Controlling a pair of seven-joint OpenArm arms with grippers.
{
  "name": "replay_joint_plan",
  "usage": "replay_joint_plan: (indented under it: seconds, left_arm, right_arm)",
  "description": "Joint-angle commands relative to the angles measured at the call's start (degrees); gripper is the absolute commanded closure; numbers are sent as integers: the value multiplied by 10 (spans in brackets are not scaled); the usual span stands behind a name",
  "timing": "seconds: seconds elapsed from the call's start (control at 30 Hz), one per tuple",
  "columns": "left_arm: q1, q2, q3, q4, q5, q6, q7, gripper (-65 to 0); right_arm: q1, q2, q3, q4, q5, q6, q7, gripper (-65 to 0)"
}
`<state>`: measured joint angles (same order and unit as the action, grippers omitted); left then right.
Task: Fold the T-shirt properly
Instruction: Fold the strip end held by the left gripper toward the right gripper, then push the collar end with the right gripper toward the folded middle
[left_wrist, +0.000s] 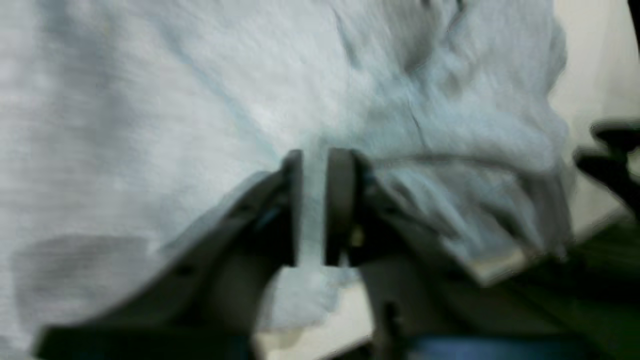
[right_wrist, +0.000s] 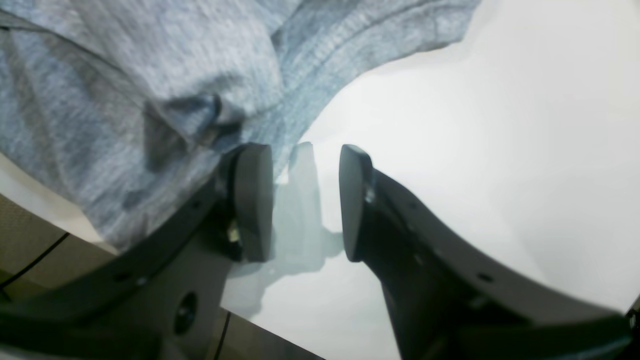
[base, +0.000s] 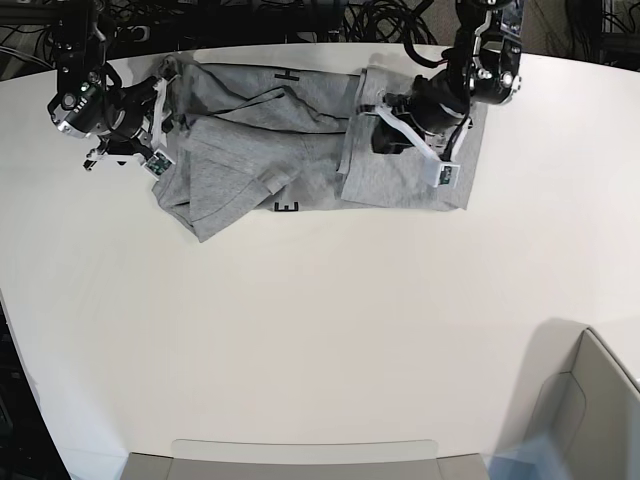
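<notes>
- The T-shirt (base: 300, 150) lies partly folded and rumpled on the far part of the white bench (base: 320, 330).
- Black lettering peeks from two folds; only scraps like "H" and "E" can be read.
- The left pincer (left_wrist: 314, 200) is almost closed well above the grey cloth, holding nothing.
- The right pincer (right_wrist: 306, 200) is released, well above the shirt's edge, holding nothing.
- A grey bin (base: 585, 420) sits at the near corner; its contents cannot be made out.
</notes>
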<state>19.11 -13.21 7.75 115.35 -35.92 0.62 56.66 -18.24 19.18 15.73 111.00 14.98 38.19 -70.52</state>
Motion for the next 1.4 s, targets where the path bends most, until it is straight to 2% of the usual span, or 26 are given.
replay_joint_plan:
  seconds: [0.0, 0.1, 0.2, 0.3, 0.4, 0.53, 0.77, 1.03, 1.23, 1.37]
  left_arm:
    - [0, 0, -16, 13, -3, -3, -11, 0]
    - [-1, -2, -36, 13, -3, -3, -9, 0]
    - [-2, -4, -46, 13, -3, -3, -9, 0]
    - [-1, -5, -49, 12, -2, -4, -9, 0]
    - [1, -5, -48, 12, -2, -4, -8, 0]
    - [0, -5, -43, 12, -2, -4, -8, 0]
    - [0, -5, -43, 12, -2, -6, -7, 0]
    - [1, -5, -43, 11, -2, -7, -7, 0]
    - [-1, -5, -42, 7, -2, -8, -7, 0]
    - [-1, -5, -42, 7, -1, -8, -7, 0]
  right_arm:
    - [3, 6, 4, 9, 3, 8, 5, -224]
    - [4, 6, 8, 10, 4, 8, 6, -224]
    - [7, -1, 52, 14, 17, 10, 7, -224]
    - [17, -35, 146, 15, 85, 11, 7, -224]
    - [14, -42, 208, 11, 182, 11, 5, -225]
    - [-4, -25, 205, -1, 228, 11, 4, -227]
    - [12, -35, 226, -157, 296, 18, 6, -225]
    - [17, -37, 228, -262, 365, 18, 6, -225]
    - [42, -52, 226, -325, 369, 18, 4, -224]
    - [47, -52, 187, -329, 369, 18, 3, -224]
